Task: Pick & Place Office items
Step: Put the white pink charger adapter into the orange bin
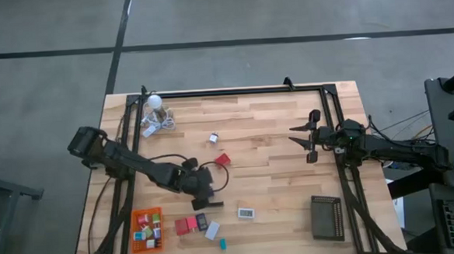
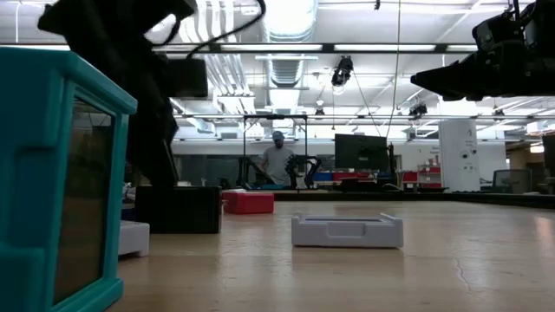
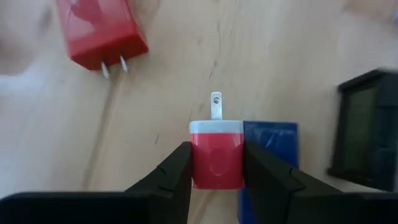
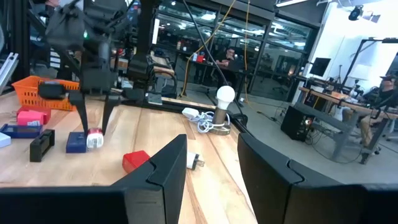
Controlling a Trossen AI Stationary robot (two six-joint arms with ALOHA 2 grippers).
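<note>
With the left gripper (image 3: pixel 216 167) clamped on a small red plug adapter (image 3: pixel 216 158) touching a blue block (image 3: pixel 270 140), lifting may drag that block, while the right gripper (image 4: pixel 211 168), jaws apart and empty, waits at the table's right side.

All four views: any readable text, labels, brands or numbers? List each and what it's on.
No text can be read in any view.
Red and white plug-in charger held between the left gripper's fingers: plain faces, no print.
Navy blue rectangular block beside it: no marking visible.
White flat rectangular device on the table: no legible label.
Room monitors and signs behind: too small to read.
</note>
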